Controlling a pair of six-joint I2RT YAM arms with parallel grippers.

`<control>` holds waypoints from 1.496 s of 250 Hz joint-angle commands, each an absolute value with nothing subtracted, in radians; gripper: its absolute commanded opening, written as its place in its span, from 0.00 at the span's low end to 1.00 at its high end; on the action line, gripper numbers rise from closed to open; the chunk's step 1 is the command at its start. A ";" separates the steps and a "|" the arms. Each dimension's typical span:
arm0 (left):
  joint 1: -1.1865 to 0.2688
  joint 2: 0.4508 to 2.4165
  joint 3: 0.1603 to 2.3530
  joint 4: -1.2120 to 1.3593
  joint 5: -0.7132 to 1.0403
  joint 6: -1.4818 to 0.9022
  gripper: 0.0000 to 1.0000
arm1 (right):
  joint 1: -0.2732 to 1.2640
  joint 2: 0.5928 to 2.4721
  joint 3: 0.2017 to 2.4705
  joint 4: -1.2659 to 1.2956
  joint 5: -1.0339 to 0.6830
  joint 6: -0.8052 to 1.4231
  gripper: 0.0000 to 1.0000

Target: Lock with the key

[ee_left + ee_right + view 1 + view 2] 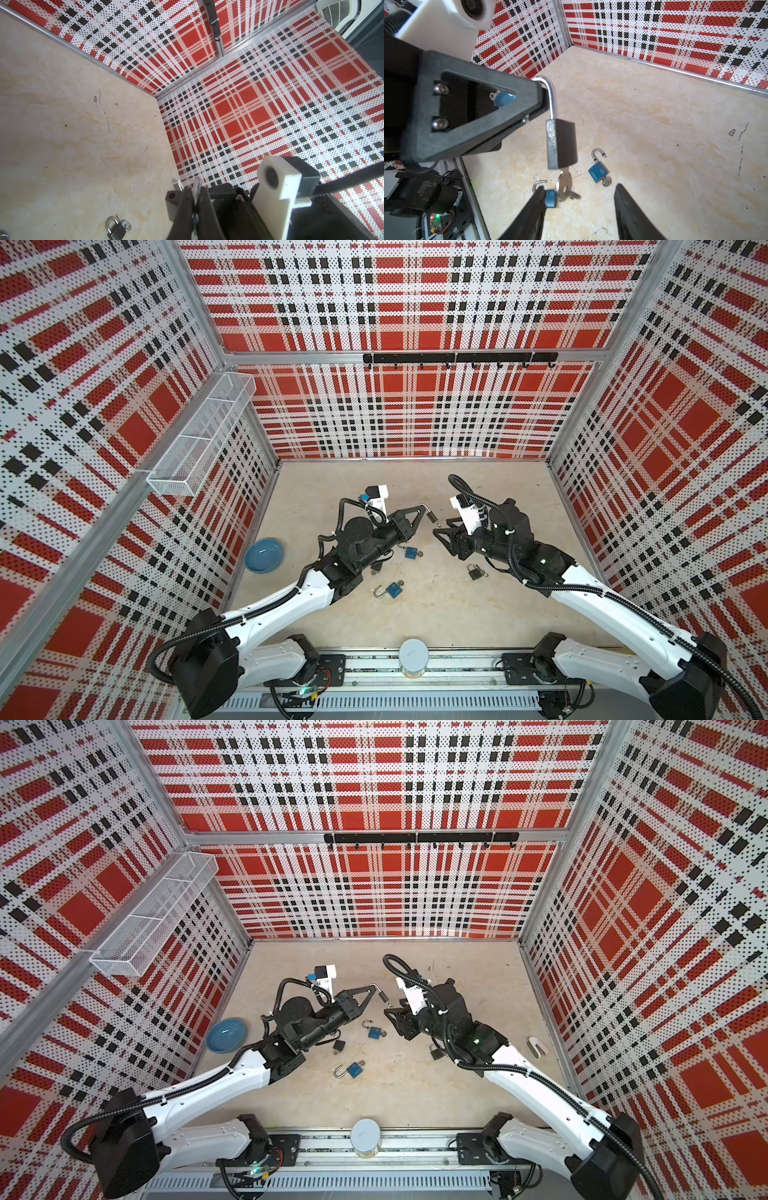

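A black padlock (564,143) hangs by its open silver shackle (551,97) from my left gripper (422,508), which is shut on the shackle. In the left wrist view the fingers (187,207) press together on a sliver of silver metal. The key (565,185) sits in the bottom of the padlock, with a second key dangling from its ring. My right gripper (579,188) is open, its two fingertips on either side of the key and a little short of it, touching nothing. In both top views the padlock (382,995) hangs in mid-air between the two grippers.
Two blue padlocks (411,552) (394,589) and two black ones (473,571) (376,568) lie on the beige floor below the arms. A blue bowl (264,555) sits by the left wall and a white cylinder (413,657) at the front edge. A wire basket (199,439) hangs on the left wall.
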State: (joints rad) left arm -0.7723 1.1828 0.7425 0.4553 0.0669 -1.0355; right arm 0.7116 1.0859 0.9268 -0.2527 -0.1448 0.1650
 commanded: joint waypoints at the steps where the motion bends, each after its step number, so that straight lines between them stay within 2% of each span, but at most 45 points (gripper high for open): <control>1: -0.785 1.167 0.775 0.434 0.028 -1.021 0.00 | 0.712 1.110 0.972 -0.183 -0.144 0.124 0.54; 97: -0.793 1.180 0.796 0.432 0.033 -1.011 0.00 | 0.711 1.150 0.996 -0.155 -0.140 0.114 0.37; 141: -0.793 1.172 0.792 0.430 0.031 -1.012 0.00 | 0.712 1.161 1.003 -0.147 -0.141 0.117 0.36; 165: -0.792 1.170 0.791 0.430 0.031 -1.012 0.00 | 0.712 1.164 1.005 -0.142 -0.141 0.117 0.31; 245: -0.793 1.172 0.793 0.428 0.033 -1.014 0.00 | 0.710 1.171 1.007 -0.130 -0.146 0.126 0.26; 374: -0.794 1.175 0.797 0.429 0.035 -1.016 0.00 | 0.712 1.187 1.016 -0.125 -0.135 0.127 0.24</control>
